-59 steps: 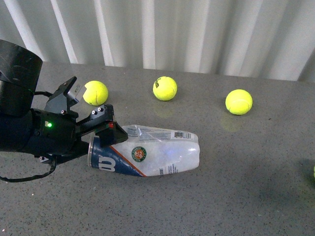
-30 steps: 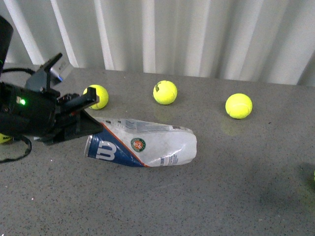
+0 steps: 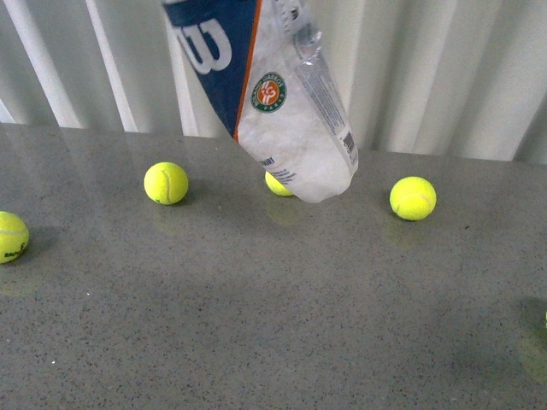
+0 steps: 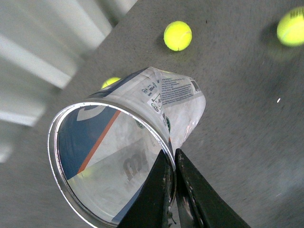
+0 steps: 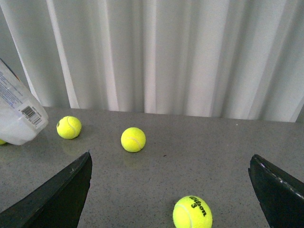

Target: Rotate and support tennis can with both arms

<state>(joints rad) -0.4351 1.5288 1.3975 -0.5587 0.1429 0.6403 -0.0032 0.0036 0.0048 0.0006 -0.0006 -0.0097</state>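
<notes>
The tennis can (image 3: 273, 94) hangs in the air, tilted, with its closed end low over the table and its open end beyond the top of the front view. No arm shows in that view. In the left wrist view my left gripper (image 4: 172, 157) is shut on the can's silver rim (image 4: 61, 180), one finger inside and one outside. The navy label and orange stripe show through the clear wall. My right gripper (image 5: 170, 159) stands open and apart from the can, its fingers (image 5: 66, 190) wide over the table. Only the can's closed end (image 5: 19, 118) shows at the edge of the right wrist view.
Several yellow-green tennis balls lie on the grey table (image 3: 273, 325): one at the far left (image 3: 10, 237), one left of centre (image 3: 167, 183), one half hidden behind the can (image 3: 277, 184), one at the right (image 3: 413, 198). Another ball (image 5: 192, 212) lies between my right fingers. A white curtain (image 3: 427, 68) closes the back.
The can has gone from lying on the table to hanging tilted in the air. The left arm has risen out of the front view, and that view has shifted.
</notes>
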